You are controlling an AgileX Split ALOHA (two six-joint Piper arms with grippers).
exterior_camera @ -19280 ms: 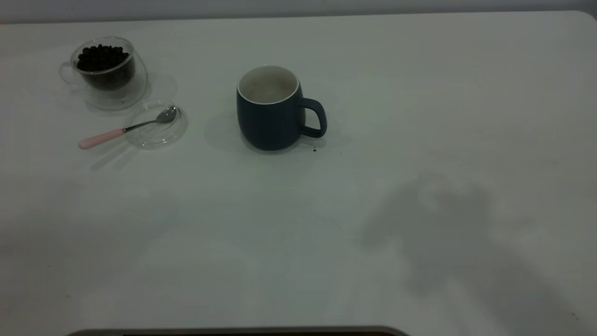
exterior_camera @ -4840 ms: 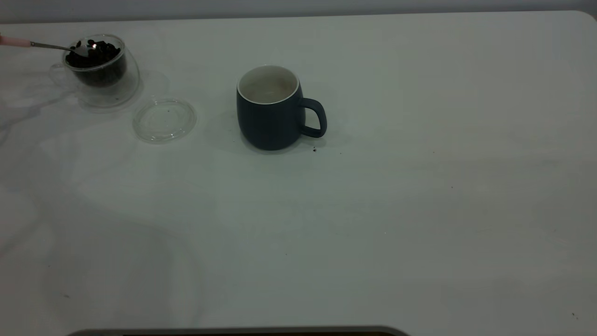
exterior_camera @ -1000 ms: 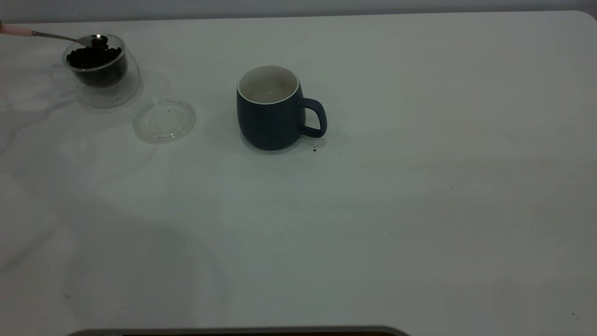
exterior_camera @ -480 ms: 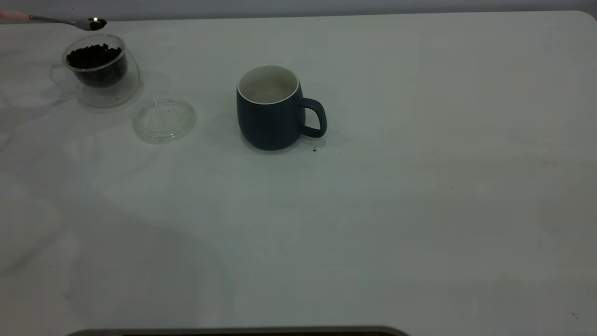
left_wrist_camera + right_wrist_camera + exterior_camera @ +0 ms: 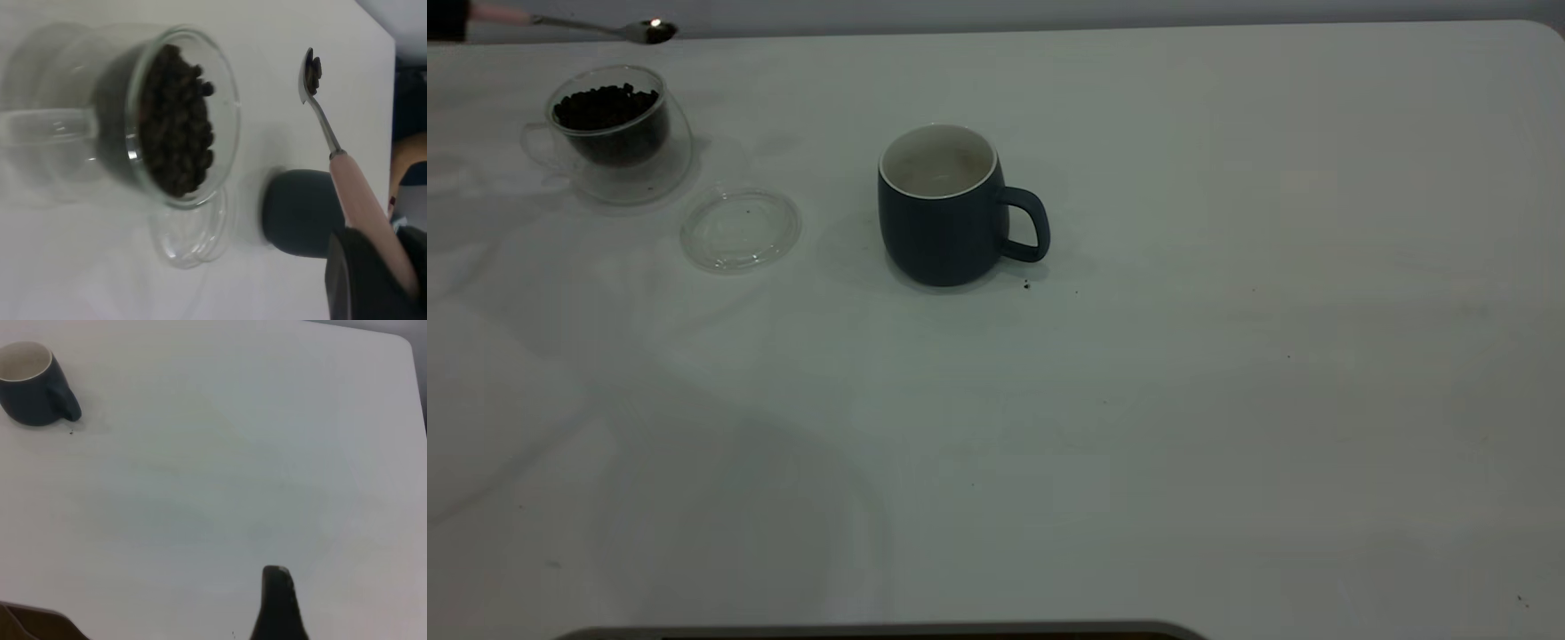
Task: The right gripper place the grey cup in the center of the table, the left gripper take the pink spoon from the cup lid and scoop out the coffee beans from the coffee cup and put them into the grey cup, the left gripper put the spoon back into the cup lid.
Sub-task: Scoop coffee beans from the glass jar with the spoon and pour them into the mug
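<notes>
The left gripper (image 5: 373, 267), clamped on the pink spoon (image 5: 578, 24), has lifted beans (image 5: 313, 69) clear of the coffee cup (image 5: 609, 124) at upper left, ready to carry toward the grey cup (image 5: 943, 209).

pink spoon (image 5: 605, 27) lifted off coffee cup (image 5: 609, 129), shifted rightward.

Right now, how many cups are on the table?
2: the coffee cup with coffee beans at the far left, and the grey cup near the centre, to the right of the cup lid.
</notes>
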